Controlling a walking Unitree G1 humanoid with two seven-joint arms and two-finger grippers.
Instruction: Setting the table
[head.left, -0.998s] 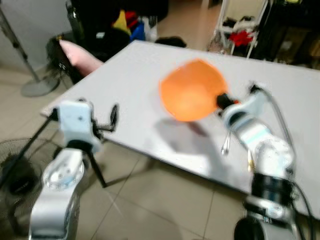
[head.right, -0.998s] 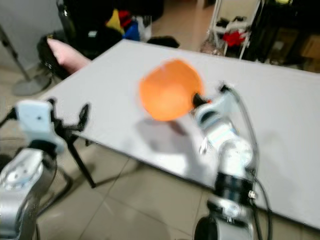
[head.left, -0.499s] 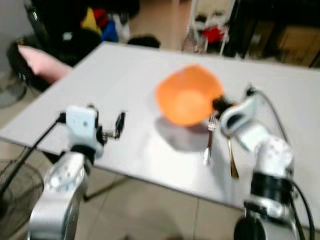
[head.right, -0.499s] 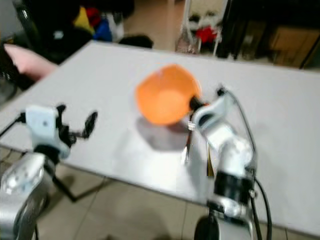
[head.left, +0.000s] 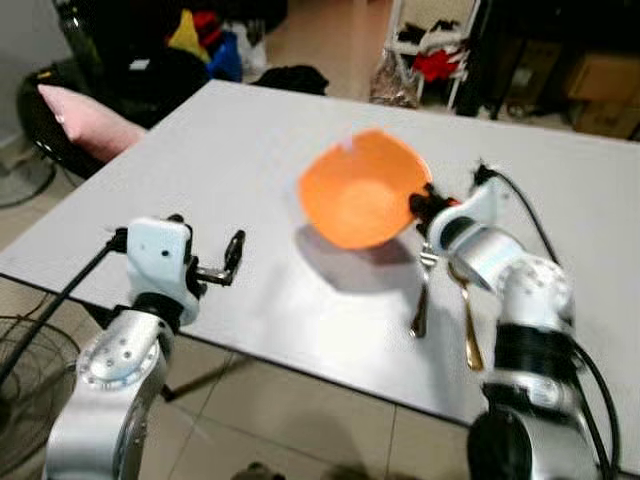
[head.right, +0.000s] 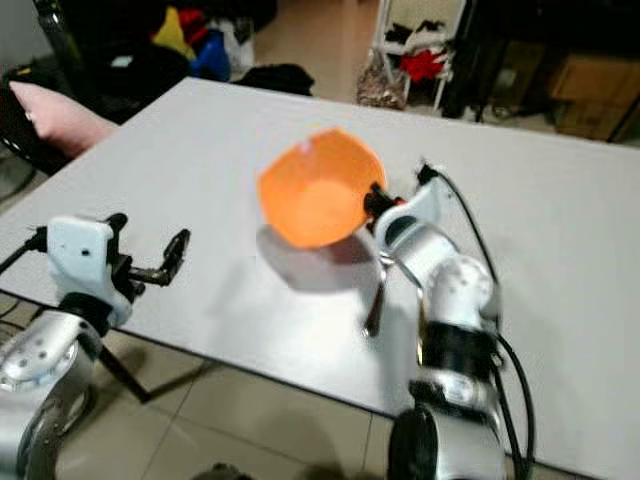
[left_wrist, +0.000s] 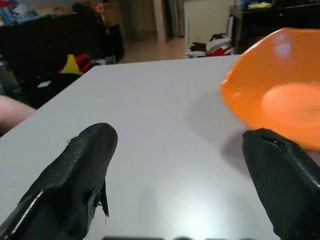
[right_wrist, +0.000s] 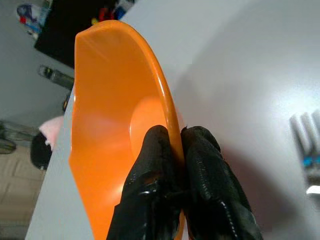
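- Since a second ago the orange bowl (head.left: 360, 190) has come lower, tilted just above the counter (head.left: 230, 150) — placing looks close, beside the fork (head.left: 422, 295) and spoon (head.left: 467, 320).
- The right end effector (right_wrist: 172, 150) pinches the bowl's rim — clearest at the wrist.
- The left end effector (head.left: 232, 255) hovers wide apart at the counter's near edge, holding nothing.

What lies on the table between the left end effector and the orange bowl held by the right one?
Nothing: in the left eye view only bare white table separates the open left end effector from the orange bowl, plus the bowl's shadow. The right end effector pinches its rim.
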